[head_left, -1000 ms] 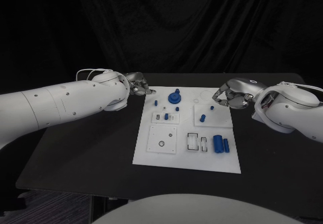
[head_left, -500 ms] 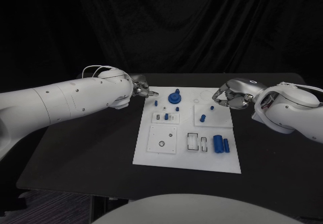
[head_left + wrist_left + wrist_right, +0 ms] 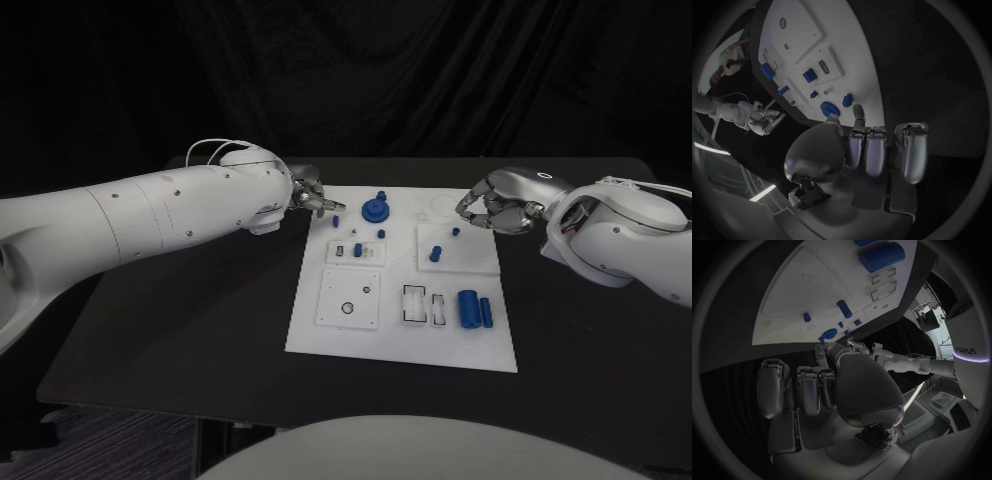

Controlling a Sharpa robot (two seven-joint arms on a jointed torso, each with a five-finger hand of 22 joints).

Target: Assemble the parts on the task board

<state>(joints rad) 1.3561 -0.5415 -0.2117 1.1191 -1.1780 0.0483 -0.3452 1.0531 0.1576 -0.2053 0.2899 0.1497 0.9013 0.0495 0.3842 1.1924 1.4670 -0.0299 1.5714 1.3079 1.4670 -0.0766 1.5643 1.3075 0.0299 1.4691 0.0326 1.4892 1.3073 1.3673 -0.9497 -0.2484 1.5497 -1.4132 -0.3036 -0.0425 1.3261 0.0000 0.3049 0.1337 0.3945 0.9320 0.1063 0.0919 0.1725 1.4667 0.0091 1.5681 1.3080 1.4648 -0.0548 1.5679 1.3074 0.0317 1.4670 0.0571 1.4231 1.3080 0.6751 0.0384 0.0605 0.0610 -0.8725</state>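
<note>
The white task board [image 3: 326,334] lies in the middle of the black table. At its far end stands a round blue part [image 3: 376,210] with several small blue pegs [image 3: 335,220] around it. A thick blue cylinder [image 3: 467,306] and a slim one [image 3: 486,313] lie near the board's right edge. My left hand [image 3: 310,196] hovers at the board's far left corner, fingers curled in and holding nothing; its wrist view has the round part [image 3: 830,108] just beyond the fingertips [image 3: 858,111]. My right hand [image 3: 498,210] hangs curled over the far right edge, also holding nothing.
Bare black tabletop [image 3: 188,320] surrounds the board on both sides. Recessed slots [image 3: 415,302] and a round socket [image 3: 346,308] mark the board's near half. The board [image 3: 811,295] and the thick cylinder [image 3: 878,255] appear in the right wrist view.
My left hand has crept rightwards, closer to the board's far left corner. The right hand and the parts have stayed put.
</note>
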